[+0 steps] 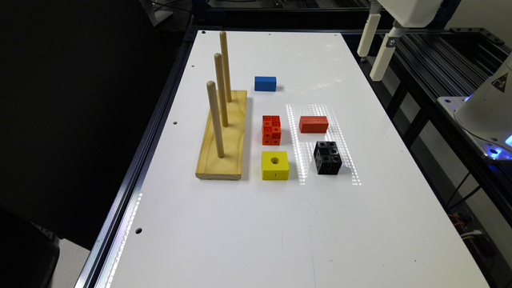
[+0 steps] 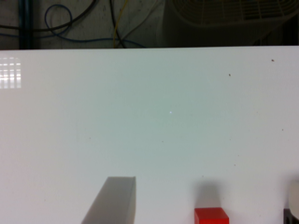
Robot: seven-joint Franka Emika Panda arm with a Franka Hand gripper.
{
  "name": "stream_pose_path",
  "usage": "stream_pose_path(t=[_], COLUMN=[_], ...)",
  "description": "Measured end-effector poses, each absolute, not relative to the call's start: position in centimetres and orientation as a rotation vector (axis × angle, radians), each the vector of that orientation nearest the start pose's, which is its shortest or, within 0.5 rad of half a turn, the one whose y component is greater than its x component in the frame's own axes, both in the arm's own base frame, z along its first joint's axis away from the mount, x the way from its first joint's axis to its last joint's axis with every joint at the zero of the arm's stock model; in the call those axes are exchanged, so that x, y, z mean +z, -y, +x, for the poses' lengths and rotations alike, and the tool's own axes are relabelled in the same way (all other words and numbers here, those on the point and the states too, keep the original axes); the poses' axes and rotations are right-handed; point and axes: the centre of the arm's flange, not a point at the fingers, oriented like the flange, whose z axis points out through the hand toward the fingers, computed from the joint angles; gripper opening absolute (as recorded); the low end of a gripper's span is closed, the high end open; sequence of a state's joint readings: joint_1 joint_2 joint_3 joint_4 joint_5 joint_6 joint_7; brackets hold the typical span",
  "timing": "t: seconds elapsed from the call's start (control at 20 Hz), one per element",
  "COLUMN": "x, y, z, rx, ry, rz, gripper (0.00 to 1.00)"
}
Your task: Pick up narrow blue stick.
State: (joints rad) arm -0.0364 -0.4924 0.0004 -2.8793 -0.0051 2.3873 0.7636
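The narrow blue stick [image 1: 265, 83] sits flat on the white worktop [image 1: 360, 224], alone at the far end of the cluster and just off the far end of the wooden peg board [image 1: 224, 138], whose three upright dowels rise along the exterior view's left. Nearer the camera comes the orange studded block [image 1: 271, 130], with the red block [image 1: 313, 124] beside it toward the exterior view's right, the two apart. Nearer still, the yellow cube [image 1: 275, 165] with a round hole in its top stands next to the black studded cube [image 1: 327, 157], a patch of reflected light dots lying across the worktop between and around them. Up high at the far right corner hangs the claw [image 1: 373, 50], raised above the worktop's edge and well apart from the blue stick, nothing gripped in it. From the wrist view one pale finger [image 2: 114, 200] pokes into frame with the red block's top [image 2: 211, 216] close by, and with the other finger's edge showing far across the frame, I can tell that the claw is spread.
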Motion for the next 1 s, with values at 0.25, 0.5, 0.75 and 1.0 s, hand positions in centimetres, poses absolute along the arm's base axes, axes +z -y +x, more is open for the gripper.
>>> stream_pose_path(t=[0.25,0.5,0.75,1.0], x=[32.03,32.03,32.03,32.05], y=[1.20,1.19,1.20,1.85], z=[33.43,33.43,33.43,33.40], rx=[-0.003,-0.003,-0.003,-0.005], ry=[-1.218,-1.218,-1.218,-1.226], rz=[-2.899,-2.900,-2.900,-2.898], gripper=[1.00,1.00,1.00,1.00])
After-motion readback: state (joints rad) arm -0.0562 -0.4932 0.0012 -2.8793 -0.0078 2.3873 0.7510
